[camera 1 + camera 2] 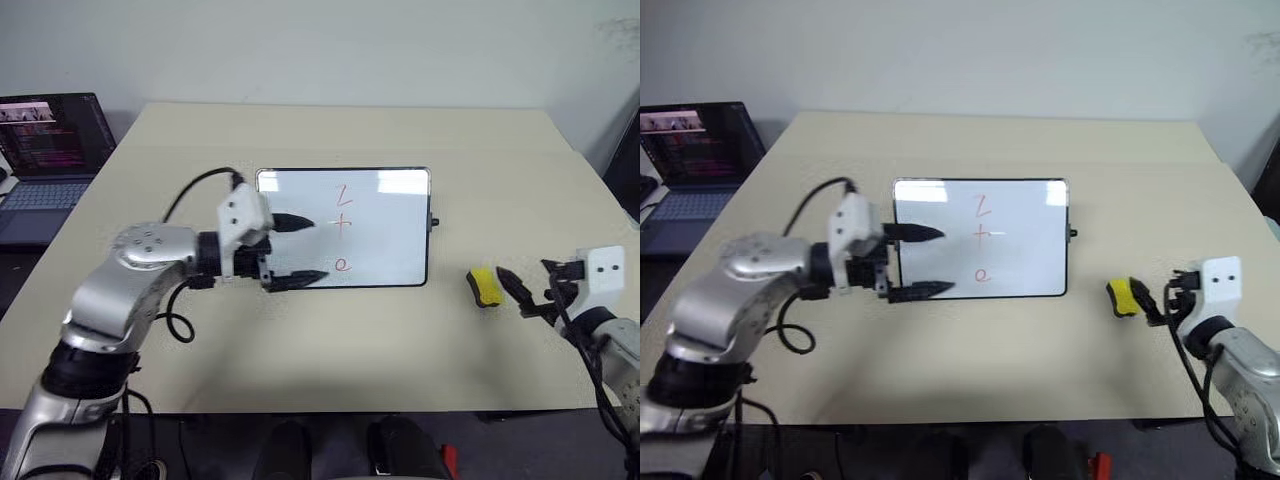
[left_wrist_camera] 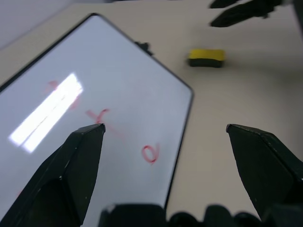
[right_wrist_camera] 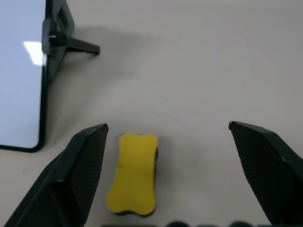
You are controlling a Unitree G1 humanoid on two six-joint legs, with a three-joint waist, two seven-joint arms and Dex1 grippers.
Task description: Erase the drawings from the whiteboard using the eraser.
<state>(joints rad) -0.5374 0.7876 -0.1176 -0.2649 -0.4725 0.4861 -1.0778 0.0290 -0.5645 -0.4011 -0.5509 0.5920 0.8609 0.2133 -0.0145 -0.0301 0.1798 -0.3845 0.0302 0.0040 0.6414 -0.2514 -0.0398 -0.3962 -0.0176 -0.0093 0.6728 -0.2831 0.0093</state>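
The whiteboard (image 1: 390, 235) stands propped up mid-table, black-framed, with a knob on its right side. On it the drawings (image 1: 342, 224) are three red marks in a column: a "Z", a plus (image 2: 97, 115) and a small "e" (image 2: 150, 153). My left gripper (image 1: 318, 250) is open above the board's left part, its fingers pointing right toward the marks and holding nothing. The eraser (image 1: 484, 287), a yellow block with a black base, lies on the table right of the board. My right gripper (image 3: 168, 127) is open just right of the eraser (image 3: 134, 177), which lies closer to its left finger, untouched.
An open laptop (image 1: 50, 150) stands off the table's far left corner. The beige table (image 1: 350, 130) stretches bare behind the board. The board's black stand leg (image 3: 75, 46) sticks out at its right side.
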